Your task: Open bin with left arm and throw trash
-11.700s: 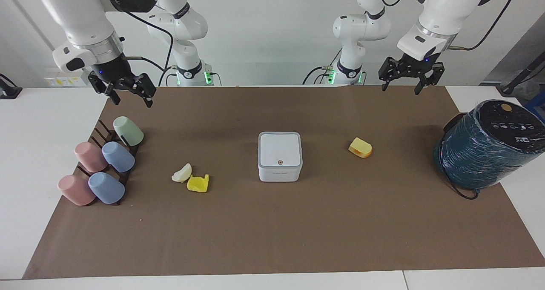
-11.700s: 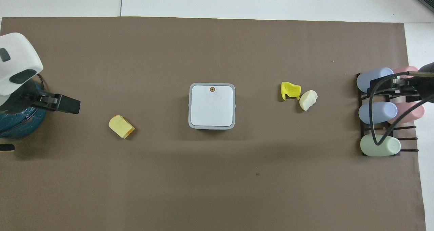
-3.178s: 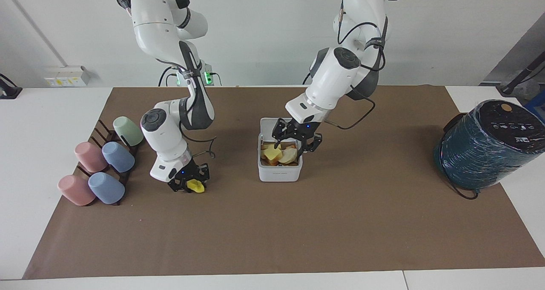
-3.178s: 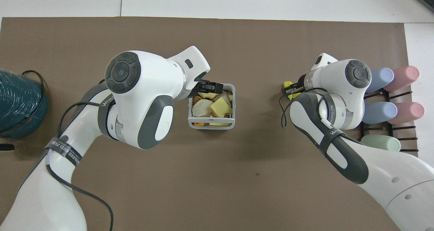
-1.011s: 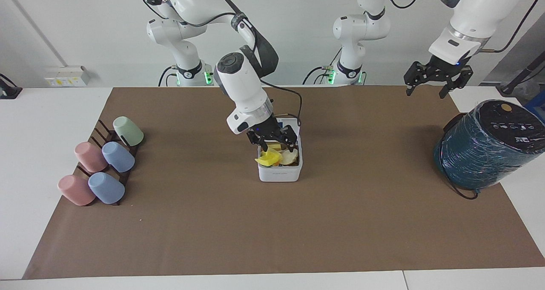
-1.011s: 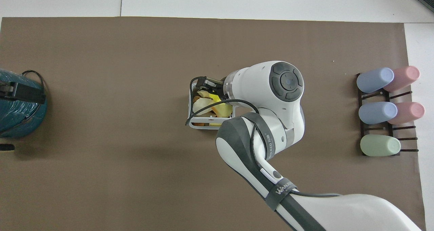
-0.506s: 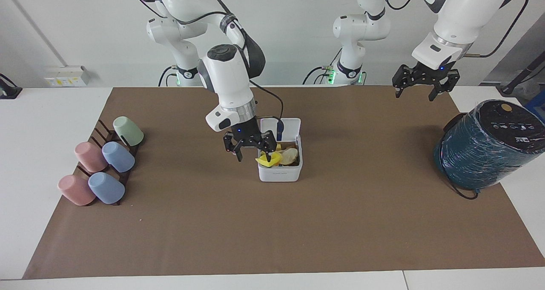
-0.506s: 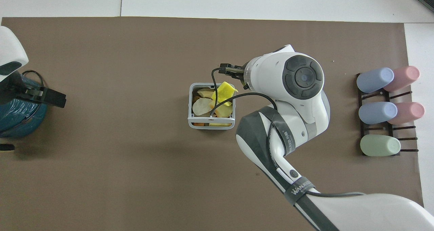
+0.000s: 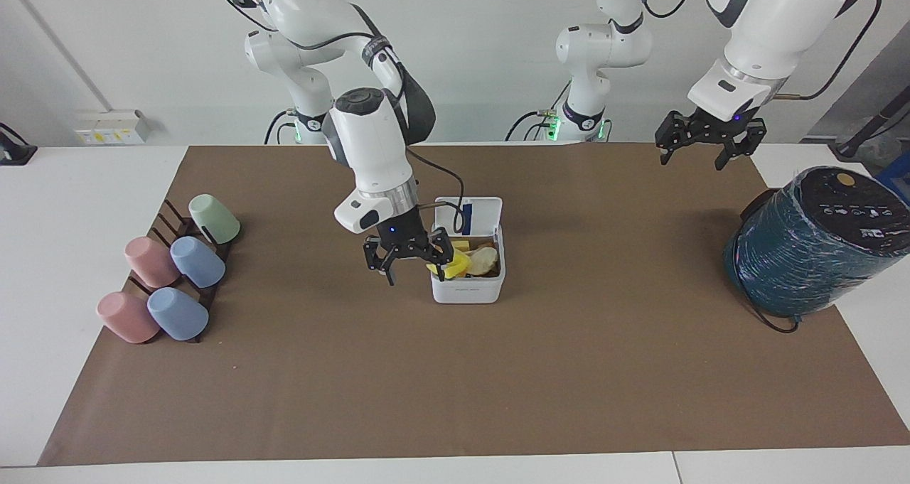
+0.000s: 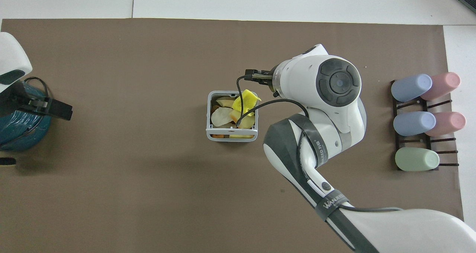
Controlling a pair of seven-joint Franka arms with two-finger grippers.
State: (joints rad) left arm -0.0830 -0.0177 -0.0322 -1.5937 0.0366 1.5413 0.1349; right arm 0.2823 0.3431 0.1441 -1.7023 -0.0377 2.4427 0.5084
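The white bin point(image 9: 467, 292) stands mid-table with its lid point(image 9: 478, 214) raised upright. It holds the cream-white wedge point(image 9: 485, 259), the yellow-orange wedge point(image 10: 246, 123) and other scraps. The bright yellow lump point(image 9: 456, 263) lies on top at the bin's rim toward the right arm's end, partly overhanging; it also shows in the overhead view point(image 10: 245, 98). My right gripper point(image 9: 416, 276) is open and empty, low beside the bin, with one finger by the yellow lump. My left gripper point(image 9: 691, 161) is open and empty, raised over the mat near the teal cylinder.
A big dark teal cylinder point(image 9: 810, 242) stands at the left arm's end of the table. A dark rack with several pastel cups point(image 9: 174, 278) lies at the right arm's end. A brown mat point(image 9: 455, 384) covers the table.
My right gripper has come from the right arm's end to the bin and sunk lower, empty. The yellow lump has moved from the mat to the bin's rim. The left gripper has barely moved.
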